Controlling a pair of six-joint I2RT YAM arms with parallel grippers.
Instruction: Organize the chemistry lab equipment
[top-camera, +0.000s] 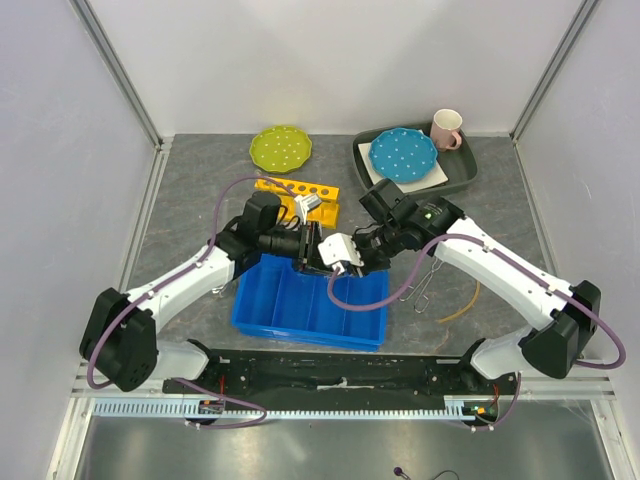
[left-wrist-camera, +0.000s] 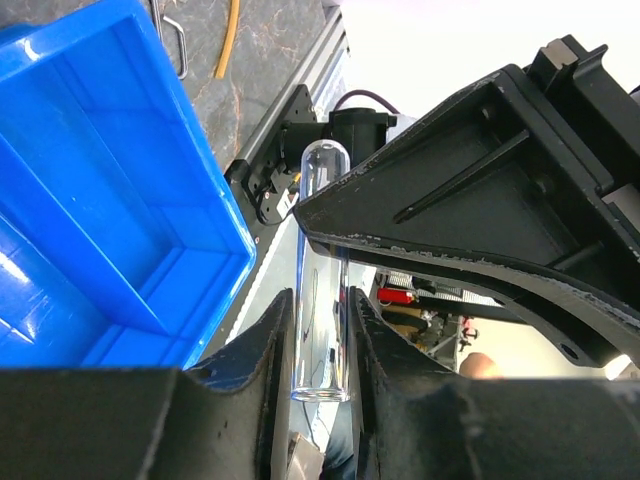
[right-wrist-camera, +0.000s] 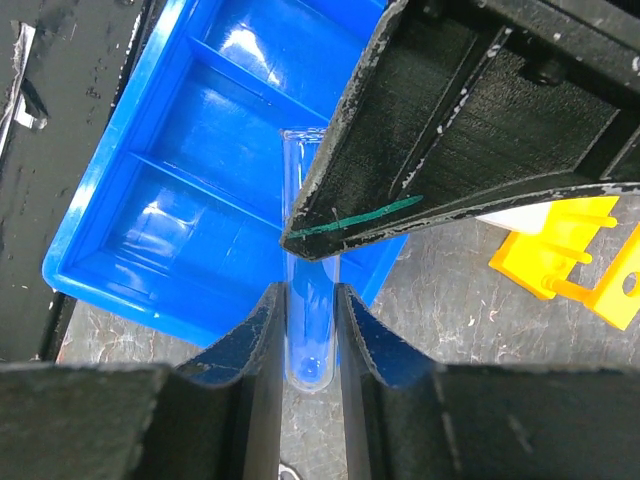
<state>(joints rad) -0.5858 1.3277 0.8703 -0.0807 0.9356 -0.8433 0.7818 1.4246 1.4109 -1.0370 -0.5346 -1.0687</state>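
Observation:
A clear glass test tube (left-wrist-camera: 322, 170) is held between both grippers above the far edge of the blue bin (top-camera: 300, 305). My left gripper (left-wrist-camera: 320, 300) is shut on its open end. My right gripper (right-wrist-camera: 308, 295) is shut on its rounded end (right-wrist-camera: 308, 355). In the top view the two grippers meet, left (top-camera: 305, 245) and right (top-camera: 337, 253). The yellow holed rack (top-camera: 300, 192) lies just behind them and shows in the right wrist view (right-wrist-camera: 580, 260). The metal tongs (top-camera: 425, 285) and the tan rubber tube (top-camera: 462, 305) lie on the table at the right. I cannot pick out the squeeze bottle.
A green dotted plate (top-camera: 281, 148) sits at the back. A dark tray (top-camera: 465, 172) at the back right holds a blue dotted plate (top-camera: 403, 153) and a pink-handled mug (top-camera: 446, 128). The blue bin's compartments (right-wrist-camera: 200, 150) hold nothing in view.

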